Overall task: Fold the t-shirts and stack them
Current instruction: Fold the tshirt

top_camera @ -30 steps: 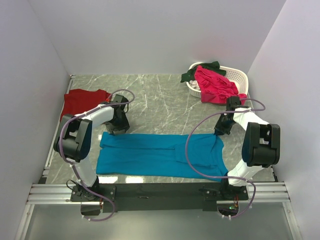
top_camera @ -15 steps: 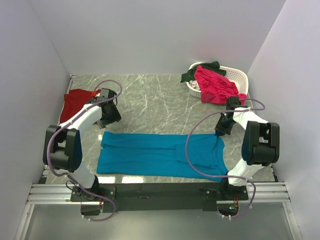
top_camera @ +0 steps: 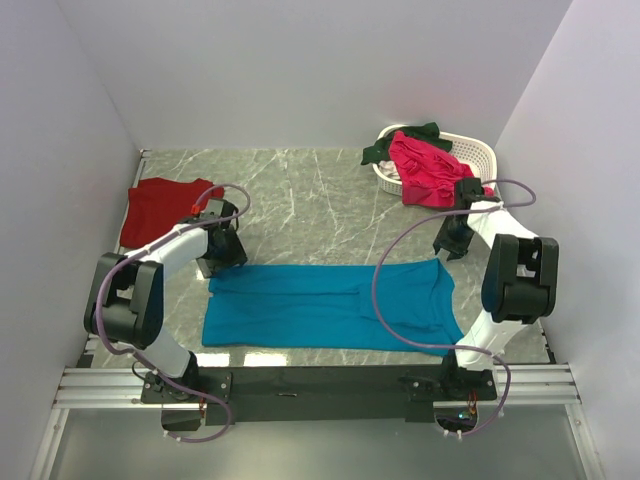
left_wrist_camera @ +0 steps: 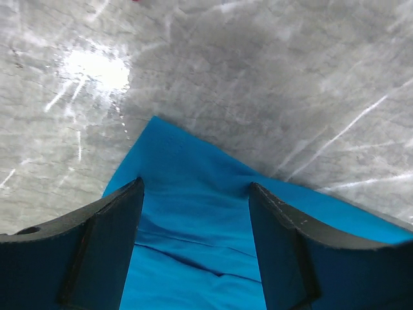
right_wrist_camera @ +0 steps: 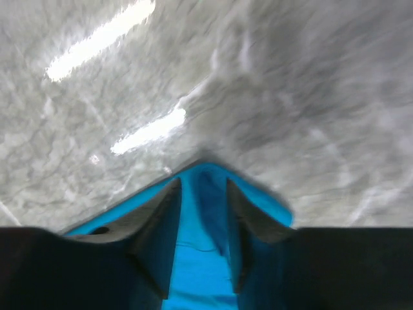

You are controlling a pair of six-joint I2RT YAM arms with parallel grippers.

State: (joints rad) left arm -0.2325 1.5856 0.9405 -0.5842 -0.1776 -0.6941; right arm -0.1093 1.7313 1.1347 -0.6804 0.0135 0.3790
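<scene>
A teal-blue t-shirt (top_camera: pixel 330 305) lies folded into a long band across the near table. My left gripper (top_camera: pixel 222 260) hangs open over its far-left corner, and the cloth (left_wrist_camera: pixel 187 161) shows between the spread fingers (left_wrist_camera: pixel 195 187). My right gripper (top_camera: pixel 450 248) is at the shirt's far-right corner. Its jaws (right_wrist_camera: pixel 202 182) stand apart, with a ridge of teal cloth (right_wrist_camera: pixel 197 258) between them. A dark red t-shirt (top_camera: pixel 160 205) lies flat at the far left. Bright pink (top_camera: pixel 430 170) and dark green (top_camera: pixel 385 150) t-shirts hang over the basket.
A white slatted basket (top_camera: pixel 475 152) stands at the back right corner. White walls close in on the left, back and right. Grey marbled tabletop (top_camera: pixel 320 200) shows between the shirts. The arms' cables loop above the teal shirt.
My right gripper has opened from shut and shifted slightly toward the far side. My left arm swung out toward the red shirt and back to the teal shirt's corner. The teal shirt shifted slightly right.
</scene>
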